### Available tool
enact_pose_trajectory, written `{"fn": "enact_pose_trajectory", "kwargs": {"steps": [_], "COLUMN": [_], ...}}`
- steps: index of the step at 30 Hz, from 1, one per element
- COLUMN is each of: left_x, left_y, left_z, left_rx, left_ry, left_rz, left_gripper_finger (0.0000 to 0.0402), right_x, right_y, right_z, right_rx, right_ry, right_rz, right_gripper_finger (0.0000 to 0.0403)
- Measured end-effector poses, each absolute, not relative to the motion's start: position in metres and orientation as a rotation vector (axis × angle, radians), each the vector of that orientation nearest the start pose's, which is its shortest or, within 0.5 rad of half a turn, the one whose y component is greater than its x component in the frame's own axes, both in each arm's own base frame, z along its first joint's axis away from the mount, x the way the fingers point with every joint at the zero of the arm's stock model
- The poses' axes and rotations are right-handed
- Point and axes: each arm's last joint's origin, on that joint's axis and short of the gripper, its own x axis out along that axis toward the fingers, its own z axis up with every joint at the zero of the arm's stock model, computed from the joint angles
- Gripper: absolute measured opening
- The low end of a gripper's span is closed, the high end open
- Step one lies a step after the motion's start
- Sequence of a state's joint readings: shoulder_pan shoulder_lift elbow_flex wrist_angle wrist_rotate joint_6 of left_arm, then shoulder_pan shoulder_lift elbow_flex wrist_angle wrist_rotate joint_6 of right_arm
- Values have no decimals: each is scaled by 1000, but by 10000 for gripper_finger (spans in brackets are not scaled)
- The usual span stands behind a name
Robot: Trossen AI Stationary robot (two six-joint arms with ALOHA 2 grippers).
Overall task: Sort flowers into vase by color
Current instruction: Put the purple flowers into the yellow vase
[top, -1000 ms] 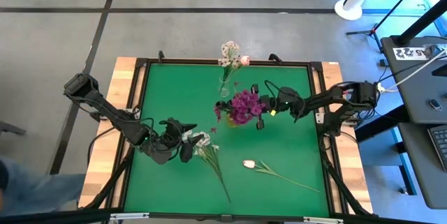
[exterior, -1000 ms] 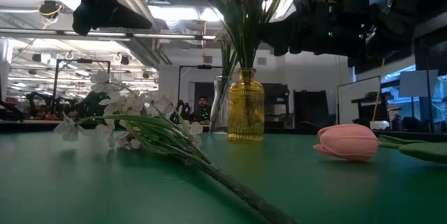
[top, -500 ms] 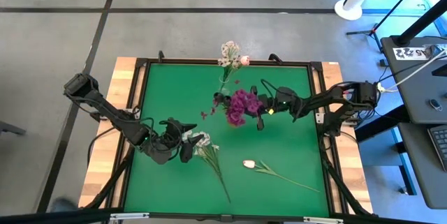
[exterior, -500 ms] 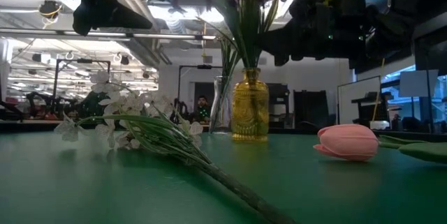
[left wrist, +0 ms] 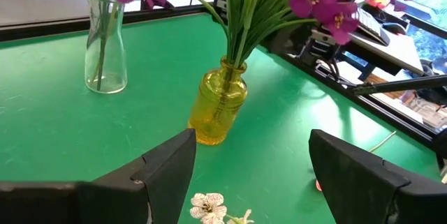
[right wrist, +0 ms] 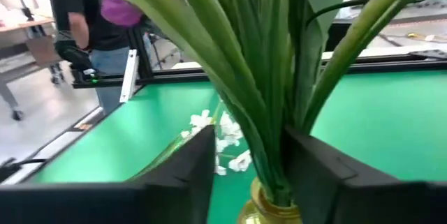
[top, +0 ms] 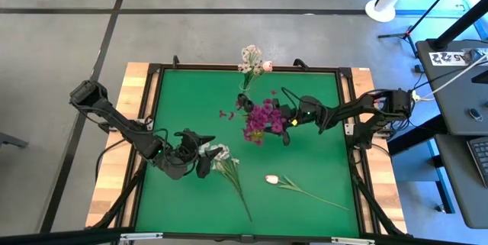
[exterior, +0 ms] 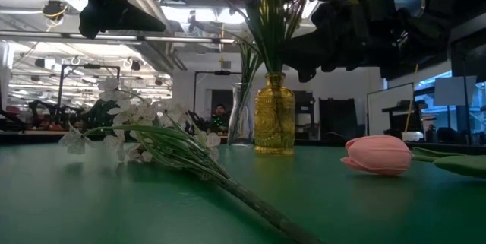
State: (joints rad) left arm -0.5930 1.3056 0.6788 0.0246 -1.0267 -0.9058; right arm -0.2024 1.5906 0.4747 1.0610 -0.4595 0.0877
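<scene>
A: Status on the right end effector?

B: It's over the yellow vase, fingers either side of the magenta flowers' green stems. Jaws are parted around them; can't tell if I'm touching the stems. Stems sit in the vase neck, near the middle of the green worktop.

A: Left?

B: My left end effector hangs wide open and empty over the white blossom spray, which lies flat on the worktop near the front.

A: The rest?

B: Pink tulip bud lies flat, front right. Clear glass vase at the far edge holds white and pink blooms.
</scene>
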Motion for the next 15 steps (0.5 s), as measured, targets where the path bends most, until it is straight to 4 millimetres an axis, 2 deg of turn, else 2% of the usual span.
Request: {"fn": "enact_pose_trajectory", "kwargs": {"steps": [7,15], "left_x": [224,224], "left_y": [-122,-124], "left_z": [216,215], "left_rx": [-459,-477], "left_ry": [222,261], "left_rz": [523,473], "left_gripper_finger": [273,273], "right_x": [274,262], "right_y": [-41,-38], "right_z": [172,177], "right_rx": [135,164], "right_ry": [86,231], "right_rz": [338,341], "right_gripper_finger": [240,272]}}
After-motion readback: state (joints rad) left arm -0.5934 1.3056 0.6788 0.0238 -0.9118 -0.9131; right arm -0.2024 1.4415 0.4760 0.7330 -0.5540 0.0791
